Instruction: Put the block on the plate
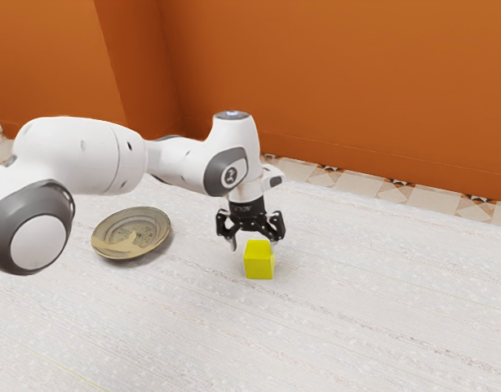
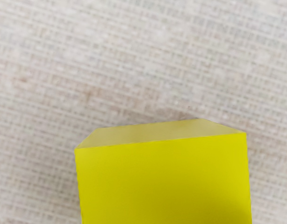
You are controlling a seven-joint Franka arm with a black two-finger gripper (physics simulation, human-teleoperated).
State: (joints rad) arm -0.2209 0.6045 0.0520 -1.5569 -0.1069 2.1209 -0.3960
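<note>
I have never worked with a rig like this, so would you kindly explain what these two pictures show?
The machine is a white robot arm with a black two-finger gripper at its end. The exterior view is taken from a camera at the arm's side; the wrist view comes from a camera on the arm's hand, looking down past the gripper. On the pale tabletop are two things: a yellow block, just under the gripper, and a round patterned plate, towards the exterior view's left. The big yellow shape in the wrist view is that same block, seen from close above. Nothing is held: the fingers stand open. The block is not yet on the plate, where the task wants it.
</note>
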